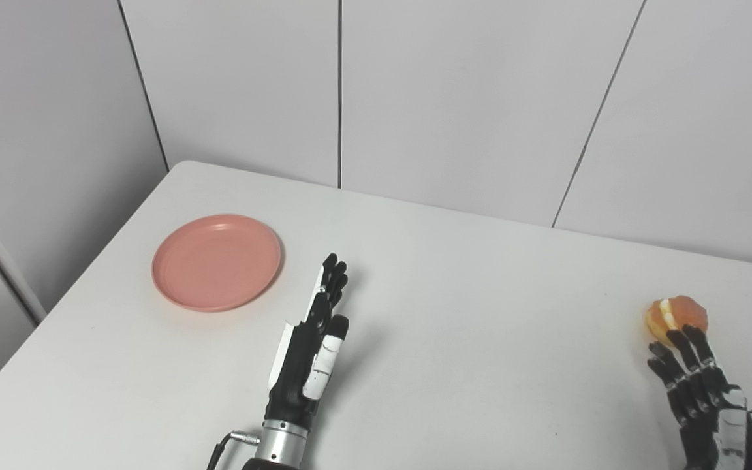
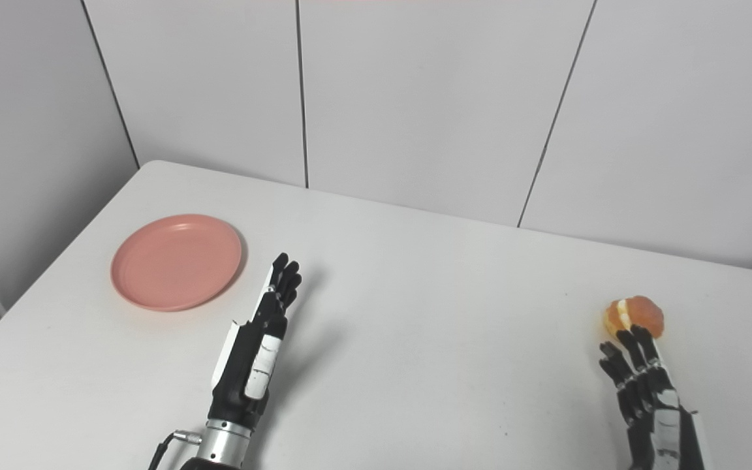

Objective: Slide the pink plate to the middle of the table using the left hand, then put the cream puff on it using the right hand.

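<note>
The pink plate lies flat and bare on the left part of the white table. Just right of it and a little nearer, my left hand is held edge-on with straight fingers, open and apart from the plate's rim. The cream puff, golden with a white cream line, sits near the table's right edge. My right hand comes up from the bottom right with spread fingers, open, its fingertips reaching the near side of the puff; whether they touch it I cannot tell.
Grey wall panels stand close behind the table's far edge. The table's left edge runs diagonally past the plate, with a gap to the side wall beyond it. A cable loops from my left wrist at the bottom edge.
</note>
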